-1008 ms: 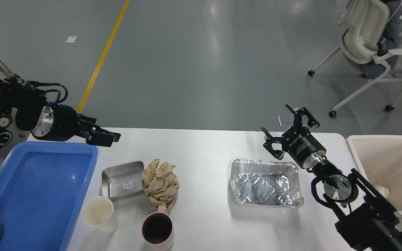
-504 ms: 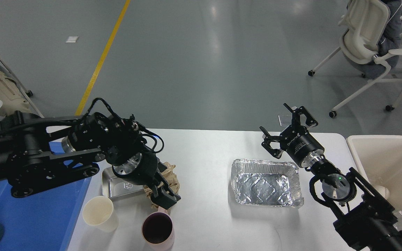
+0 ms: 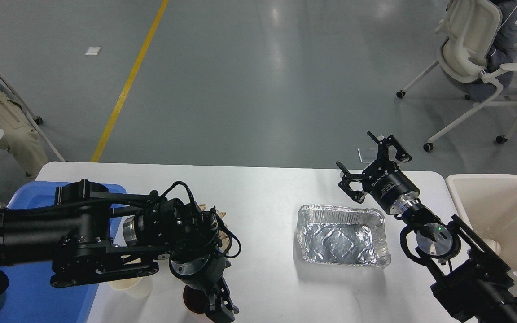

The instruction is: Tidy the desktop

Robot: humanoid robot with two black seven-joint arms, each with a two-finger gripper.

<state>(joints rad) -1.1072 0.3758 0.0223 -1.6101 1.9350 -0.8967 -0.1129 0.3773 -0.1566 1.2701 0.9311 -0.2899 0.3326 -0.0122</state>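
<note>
The white desktop (image 3: 263, 188) fills the lower part of the head view. My left arm lies across its left side and hides the small steel tray and most of the crumpled brown paper (image 3: 219, 215). My left gripper (image 3: 221, 308) points down at the front edge, right beside the pink mug (image 3: 192, 301); its fingers are dark and I cannot tell them apart. A cream cup (image 3: 133, 287) peeks out under the arm. My right gripper (image 3: 372, 162) is open and empty, just beyond the far edge of the empty foil tray (image 3: 341, 235).
A blue plastic tray (image 3: 34, 291) sits at the left edge, partly under my left arm. A cream-coloured bin (image 3: 496, 202) stands at the right edge. An office chair (image 3: 469, 58) is on the floor at the back right.
My left arm has swung from above the blue tray to the right and toward the front, down over the paper and steel tray to the pink mug. The right arm has barely moved.
</note>
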